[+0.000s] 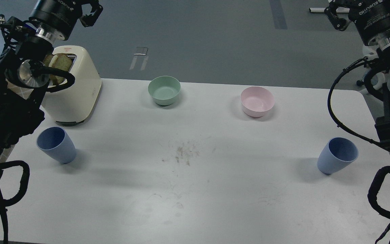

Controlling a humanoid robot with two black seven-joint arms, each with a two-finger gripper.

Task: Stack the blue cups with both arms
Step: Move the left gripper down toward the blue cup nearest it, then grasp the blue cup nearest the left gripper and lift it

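Two blue cups stand upright on the white table (195, 189). One blue cup (57, 145) is at the left, in front of the toaster. The other blue cup (337, 155) is at the right, near the table's right edge. My left gripper (91, 13) is raised at the top left, far above and behind the left cup. My right gripper (333, 16) is raised at the top right, far above the right cup. Both grippers are partly cut off by the top edge, so their fingers cannot be told apart. Neither holds anything that I can see.
A cream toaster (76, 91) with bread in its slots stands at the back left. A mint-green bowl (164, 89) and a pink bowl (257, 101) sit at the back middle. Scuff marks lie at the table's middle.
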